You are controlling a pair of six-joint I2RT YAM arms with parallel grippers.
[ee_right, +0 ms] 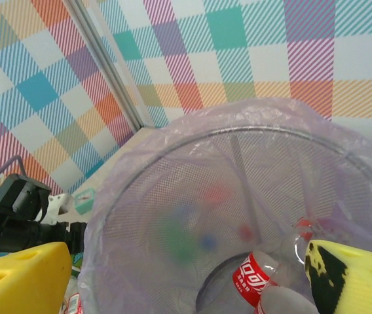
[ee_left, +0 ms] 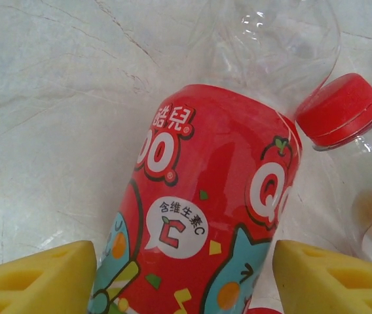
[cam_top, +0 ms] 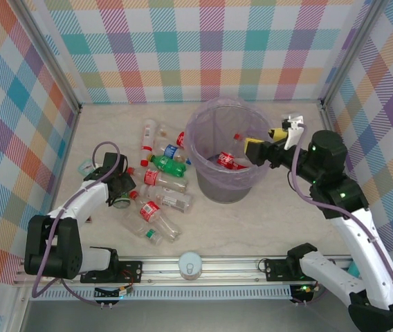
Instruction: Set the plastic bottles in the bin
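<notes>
The bin, a grey mesh bucket with a lavender bag, stands mid-table with a red-labelled bottle inside. Several plastic bottles lie to its left, among them a green one and a blue-labelled one. My left gripper is low at the left of that pile. In the left wrist view its yellow fingers sit against both sides of a red drink can lying on the table. My right gripper hangs open over the bin's right rim. Below it lies the red-labelled bottle.
A red-capped clear bottle lies right beside the gripped can. A small teal packet sits by the left wall. A round white object rests on the near rail. Checked walls close in the table on three sides.
</notes>
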